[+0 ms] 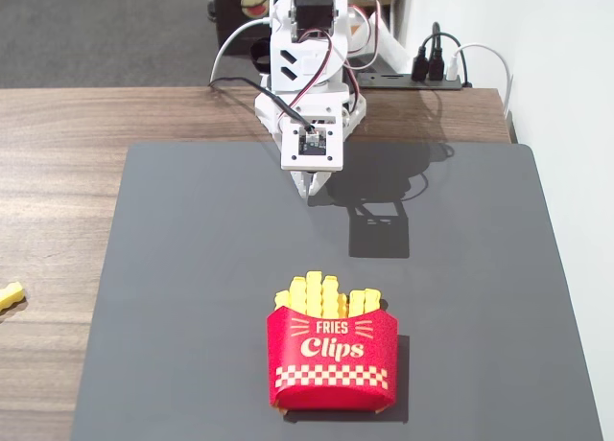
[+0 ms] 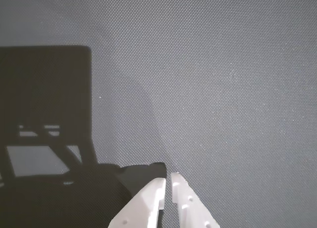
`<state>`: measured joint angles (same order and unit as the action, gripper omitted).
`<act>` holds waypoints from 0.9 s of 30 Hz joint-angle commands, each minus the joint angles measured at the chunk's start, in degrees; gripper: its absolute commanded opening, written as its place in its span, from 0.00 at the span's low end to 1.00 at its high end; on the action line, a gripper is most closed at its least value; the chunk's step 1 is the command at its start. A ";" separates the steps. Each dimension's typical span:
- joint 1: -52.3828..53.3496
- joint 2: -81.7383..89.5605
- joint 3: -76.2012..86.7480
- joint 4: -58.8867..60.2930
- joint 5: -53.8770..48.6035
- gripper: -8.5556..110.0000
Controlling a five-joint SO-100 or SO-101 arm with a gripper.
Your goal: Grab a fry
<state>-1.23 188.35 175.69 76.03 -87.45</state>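
I read "FRIES Clips" on the red carton [image 1: 332,358]; the fry [image 1: 314,292] lies in it among others, while my gripper [image 1: 317,185] hangs clenched and empty, well apart, over the grey mat [image 1: 192,268]

One red carton [image 1: 332,360] lies on one grey mat [image 1: 192,268], holding a bunch of yellow fries [image 1: 326,295] (about six tips show above the rim, packed too tightly for a firm count). One short yellow stub [image 1: 11,295] lies far left on the wooden table [image 1: 58,201]. One robot arm [image 1: 309,58] stands at the far edge.
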 commanded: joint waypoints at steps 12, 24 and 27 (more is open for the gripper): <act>-0.09 0.35 -0.18 0.70 -0.26 0.08; 0.88 -0.62 -0.18 0.35 -0.62 0.08; 1.05 -1.85 -0.18 -0.44 -0.97 0.08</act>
<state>-0.44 187.65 175.69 76.03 -88.07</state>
